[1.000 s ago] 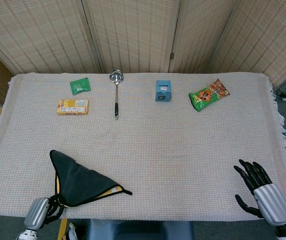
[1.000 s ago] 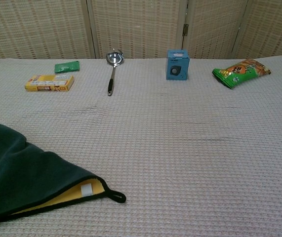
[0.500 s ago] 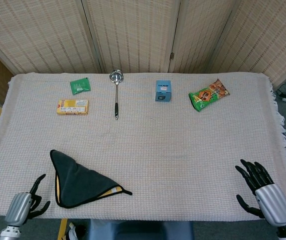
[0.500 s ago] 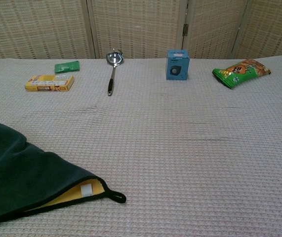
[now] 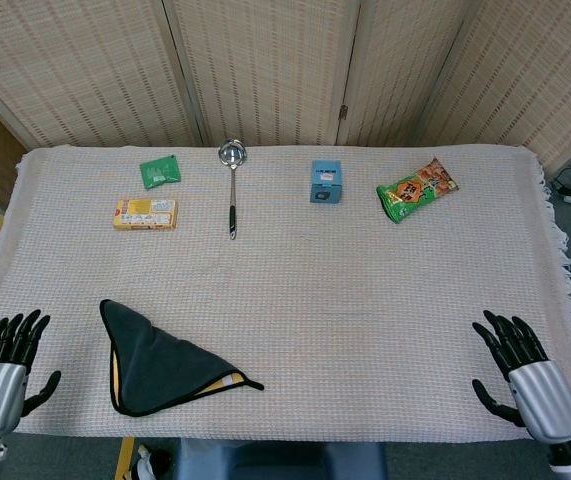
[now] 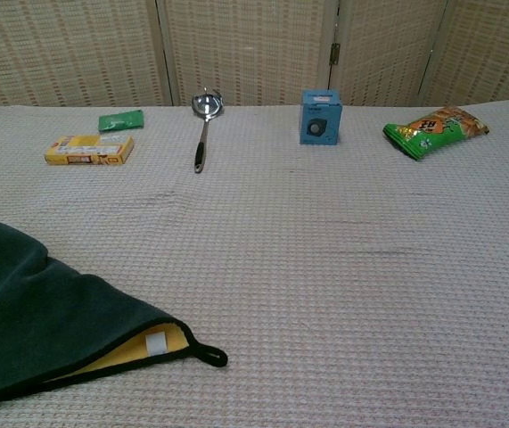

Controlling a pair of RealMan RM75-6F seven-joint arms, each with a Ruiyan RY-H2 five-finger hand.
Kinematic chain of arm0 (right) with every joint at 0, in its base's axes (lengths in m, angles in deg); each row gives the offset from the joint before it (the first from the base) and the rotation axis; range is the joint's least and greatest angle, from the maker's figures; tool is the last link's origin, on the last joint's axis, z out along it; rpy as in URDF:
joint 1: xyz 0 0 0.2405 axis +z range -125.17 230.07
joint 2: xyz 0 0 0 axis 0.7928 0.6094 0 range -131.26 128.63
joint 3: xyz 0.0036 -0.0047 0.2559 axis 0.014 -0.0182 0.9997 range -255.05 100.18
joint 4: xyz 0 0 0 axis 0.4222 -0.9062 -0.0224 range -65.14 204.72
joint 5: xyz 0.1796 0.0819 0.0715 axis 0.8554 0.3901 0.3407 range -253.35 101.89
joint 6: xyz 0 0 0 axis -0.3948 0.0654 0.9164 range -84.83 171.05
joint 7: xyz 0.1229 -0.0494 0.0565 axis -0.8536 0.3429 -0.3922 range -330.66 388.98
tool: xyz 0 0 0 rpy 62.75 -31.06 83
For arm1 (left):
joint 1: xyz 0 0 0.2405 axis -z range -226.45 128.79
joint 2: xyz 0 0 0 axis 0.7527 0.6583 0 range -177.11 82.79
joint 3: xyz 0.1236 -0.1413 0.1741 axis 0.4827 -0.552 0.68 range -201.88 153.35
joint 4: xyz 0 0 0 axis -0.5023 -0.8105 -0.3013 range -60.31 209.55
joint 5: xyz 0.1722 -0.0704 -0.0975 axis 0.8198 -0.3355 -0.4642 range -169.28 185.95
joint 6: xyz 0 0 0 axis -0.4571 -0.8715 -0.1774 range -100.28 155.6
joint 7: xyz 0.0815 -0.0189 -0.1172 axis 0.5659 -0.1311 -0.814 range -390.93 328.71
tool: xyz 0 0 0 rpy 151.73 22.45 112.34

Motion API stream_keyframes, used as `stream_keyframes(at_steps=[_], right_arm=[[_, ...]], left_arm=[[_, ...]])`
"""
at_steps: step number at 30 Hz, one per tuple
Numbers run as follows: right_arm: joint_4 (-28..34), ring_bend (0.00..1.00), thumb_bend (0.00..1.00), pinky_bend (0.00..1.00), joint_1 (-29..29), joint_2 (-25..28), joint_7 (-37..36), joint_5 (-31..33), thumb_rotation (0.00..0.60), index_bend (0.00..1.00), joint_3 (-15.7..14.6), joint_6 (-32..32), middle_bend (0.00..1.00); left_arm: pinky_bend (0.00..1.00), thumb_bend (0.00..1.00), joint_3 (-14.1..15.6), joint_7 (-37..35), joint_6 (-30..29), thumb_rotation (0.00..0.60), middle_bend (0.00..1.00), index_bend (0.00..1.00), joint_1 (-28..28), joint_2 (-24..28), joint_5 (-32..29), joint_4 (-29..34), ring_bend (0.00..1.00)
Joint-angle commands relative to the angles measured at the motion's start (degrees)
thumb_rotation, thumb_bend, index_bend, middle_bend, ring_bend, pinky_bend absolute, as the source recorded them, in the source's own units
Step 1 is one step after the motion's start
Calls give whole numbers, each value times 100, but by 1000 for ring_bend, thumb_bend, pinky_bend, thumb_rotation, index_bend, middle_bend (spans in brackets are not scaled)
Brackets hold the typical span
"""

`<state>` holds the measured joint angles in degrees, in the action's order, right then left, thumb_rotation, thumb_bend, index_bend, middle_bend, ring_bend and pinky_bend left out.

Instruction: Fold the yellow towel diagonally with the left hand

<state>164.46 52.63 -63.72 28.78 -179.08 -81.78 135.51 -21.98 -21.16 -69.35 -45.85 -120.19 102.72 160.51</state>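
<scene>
The towel (image 5: pixel 157 362) lies near the table's front left, folded into a triangle with its dark side up and a strip of yellow along the lower edge. The chest view shows the same towel (image 6: pixel 49 321) with a white tag and a loop at its right tip. My left hand (image 5: pixel 3 366) is at the table's front left edge, left of the towel and apart from it, fingers spread and holding nothing. My right hand (image 5: pixel 521 372) is at the front right corner, fingers spread, holding nothing. Neither hand appears in the chest view.
Along the back stand a green packet (image 5: pixel 160 171), a yellow box (image 5: pixel 145 213), a ladle (image 5: pixel 232 185), a blue box (image 5: pixel 326 182) and a green snack bag (image 5: pixel 417 189). A woven cloth (image 5: pixel 365 300) covers the table, fringed at the right edge.
My left hand has let go of the towel's lower left corner and moved left and up beside the table edge, fingers now spread. The towel stays folded. My right hand barely moved.
</scene>
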Motion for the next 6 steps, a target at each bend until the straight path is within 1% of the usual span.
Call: stream_keyframes(at_steps=[1, 6], right_arm=[[14, 0, 456, 0, -10, -15, 52, -4, 528, 0, 13, 20, 0], [26, 0, 456, 0, -28, -12, 81, -33, 527, 0, -12, 27, 0]], left_arm=[[0, 288, 31, 385, 127, 600, 89, 72, 33, 40, 199, 296, 40], [0, 282, 71, 364, 237, 600, 82, 67, 16, 95, 214, 395, 34]])
